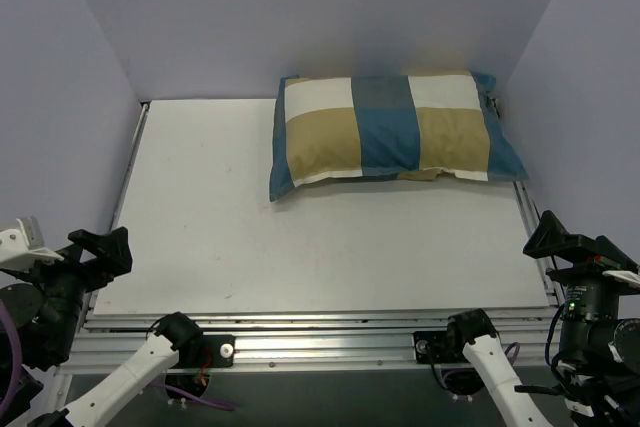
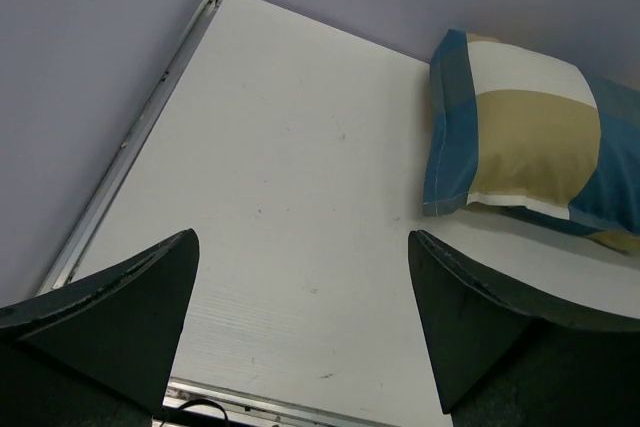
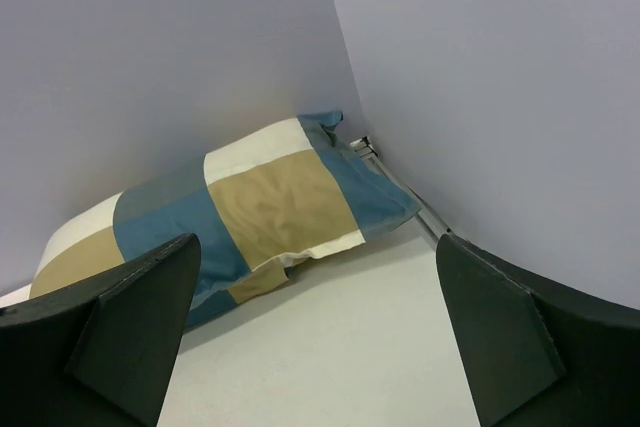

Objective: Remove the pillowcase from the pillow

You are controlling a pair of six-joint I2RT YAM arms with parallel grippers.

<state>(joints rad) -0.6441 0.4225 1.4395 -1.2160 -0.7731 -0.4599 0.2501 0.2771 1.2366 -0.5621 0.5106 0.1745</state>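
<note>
The pillowcase, in teal-blue, mustard-tan and cream blocks, lies plump at the table's far right against the back wall. The pillow is hidden inside it. The pillowcase also shows in the left wrist view and in the right wrist view, where a slit in its near edge shows. My left gripper is open and empty at the near left corner, far from the pillowcase. My right gripper is open and empty at the near right edge. Its wide-apart fingers frame bare table.
The white table is boxed in by lavender walls at the back, left and right. A metal rail runs along the near edge above the arm bases.
</note>
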